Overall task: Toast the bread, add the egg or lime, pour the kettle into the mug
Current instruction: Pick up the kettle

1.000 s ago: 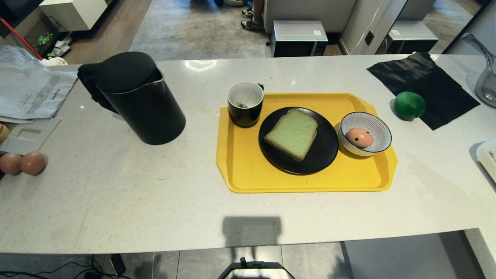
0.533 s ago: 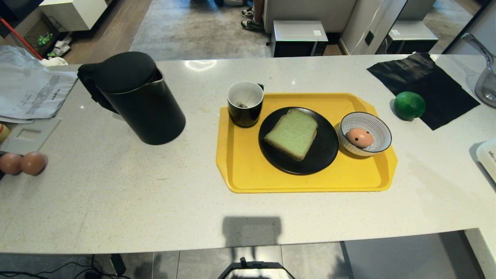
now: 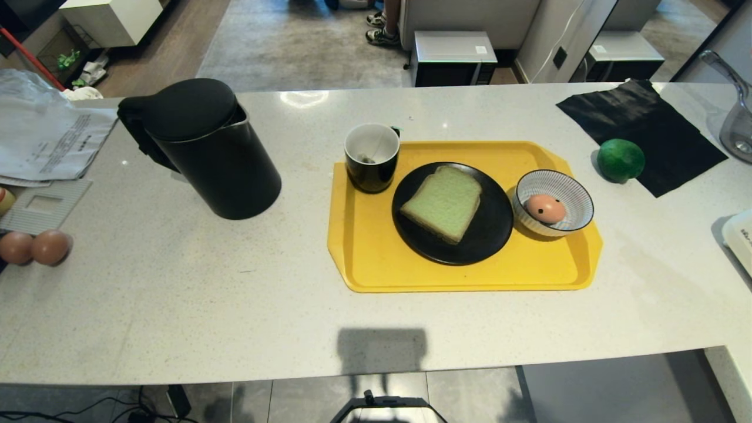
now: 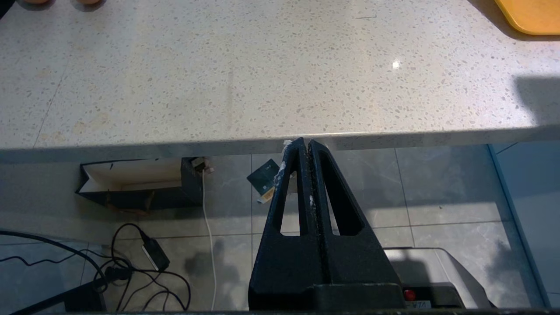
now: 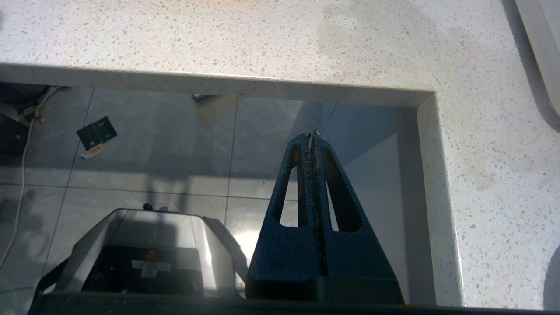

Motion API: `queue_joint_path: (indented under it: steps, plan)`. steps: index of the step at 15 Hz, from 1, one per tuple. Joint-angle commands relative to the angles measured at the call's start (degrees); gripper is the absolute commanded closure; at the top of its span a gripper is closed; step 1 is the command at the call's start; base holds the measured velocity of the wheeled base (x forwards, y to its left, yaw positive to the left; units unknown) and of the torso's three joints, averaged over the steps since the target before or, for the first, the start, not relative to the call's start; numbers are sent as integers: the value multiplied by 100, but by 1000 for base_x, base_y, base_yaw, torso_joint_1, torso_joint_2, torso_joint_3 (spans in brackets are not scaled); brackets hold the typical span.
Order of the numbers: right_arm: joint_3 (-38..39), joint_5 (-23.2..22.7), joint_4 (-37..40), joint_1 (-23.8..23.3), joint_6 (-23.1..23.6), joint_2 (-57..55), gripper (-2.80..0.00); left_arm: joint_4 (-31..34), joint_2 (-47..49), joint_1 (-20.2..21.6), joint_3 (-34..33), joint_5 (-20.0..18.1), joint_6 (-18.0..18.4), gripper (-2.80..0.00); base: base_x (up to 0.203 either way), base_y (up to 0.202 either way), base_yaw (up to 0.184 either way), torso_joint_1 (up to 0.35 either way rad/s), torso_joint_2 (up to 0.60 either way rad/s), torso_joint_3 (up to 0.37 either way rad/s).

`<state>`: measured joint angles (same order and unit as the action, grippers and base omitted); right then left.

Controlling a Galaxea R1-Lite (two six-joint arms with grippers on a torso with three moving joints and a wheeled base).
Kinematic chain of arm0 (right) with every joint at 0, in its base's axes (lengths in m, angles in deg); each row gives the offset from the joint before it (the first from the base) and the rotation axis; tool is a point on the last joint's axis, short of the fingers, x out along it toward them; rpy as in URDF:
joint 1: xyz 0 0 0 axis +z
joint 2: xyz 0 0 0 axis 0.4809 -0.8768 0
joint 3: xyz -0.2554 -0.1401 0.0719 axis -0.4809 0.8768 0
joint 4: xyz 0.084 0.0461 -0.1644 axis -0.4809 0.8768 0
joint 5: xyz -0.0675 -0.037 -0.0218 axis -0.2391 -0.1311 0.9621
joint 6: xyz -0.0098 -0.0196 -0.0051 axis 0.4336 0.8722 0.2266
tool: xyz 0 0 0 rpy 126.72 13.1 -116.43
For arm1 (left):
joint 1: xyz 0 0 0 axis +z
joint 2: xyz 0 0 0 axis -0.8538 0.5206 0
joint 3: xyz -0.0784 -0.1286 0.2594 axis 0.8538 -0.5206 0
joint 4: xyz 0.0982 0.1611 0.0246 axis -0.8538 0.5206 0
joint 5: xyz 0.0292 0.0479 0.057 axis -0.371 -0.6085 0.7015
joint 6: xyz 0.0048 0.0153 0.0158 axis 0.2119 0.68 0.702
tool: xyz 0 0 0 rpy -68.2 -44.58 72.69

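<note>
While both arms hang parked below the near edge of the speckled white stone counter [image 3: 176, 305], you look down on a breakfast setting laid out across it. At the centre sits the yellow plastic tray [image 3: 376, 264], and on it the round black plate [image 3: 490, 232] carries the thick square slice of pale green bread [image 3: 443, 202]. At ten o'clock from the bread, on the tray's far corner, stands the small glossy black mug [image 3: 371, 157], upright, its white interior showing. At three o'clock from the bread, the white bowl with blue stripes [image 3: 573, 197] cradles the pinkish-tan egg [image 3: 545, 208] with its black spot. Off the tray, at two o'clock, the round dark green lime [image 3: 620, 160] rests at the edge of a black cloth [image 3: 640, 126]. At nine o'clock, well apart from the tray, the tall matte black kettle [image 3: 211, 150] stands with its lid on. Two plain brown eggs [image 3: 34, 247] lie at the counter's far left, near a sheaf of papers [image 3: 47, 141]. Your left gripper [image 4: 305, 144] has its black fingers pressed together, holding nothing, tips level with the counter's lip above the tiled floor [image 4: 437, 197]. Your right gripper [image 5: 313, 136] is likewise pressed together and empty, beside the counter's inner corner.
</note>
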<state>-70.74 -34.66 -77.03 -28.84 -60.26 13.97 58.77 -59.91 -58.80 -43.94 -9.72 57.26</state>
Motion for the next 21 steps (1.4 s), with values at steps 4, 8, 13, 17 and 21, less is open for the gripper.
queue_joint_path:
  steps: [4,8,13,17,21]
  plan:
    - [-1,-1,2,1,4,-10,0,-3,-4,0,-97,2,0,0,0,0,0,0,0,0]
    - [-1,-4,2,1,4,-10,0,-3,-4,6,-97,2,8,0,0,0,0,0,0,0]
    - [-1,-2,2,1,4,-10,0,-3,-4,0,-97,8,-9,0,0,0,0,2,1,76]
    - [-1,-9,2,1,4,-10,0,-11,-4,0,-97,11,-9,0,0,0,0,3,1,187]
    - [-1,-8,2,1,4,-10,0,-3,-4,0,-97,11,-9,0,0,0,0,2,2,134]
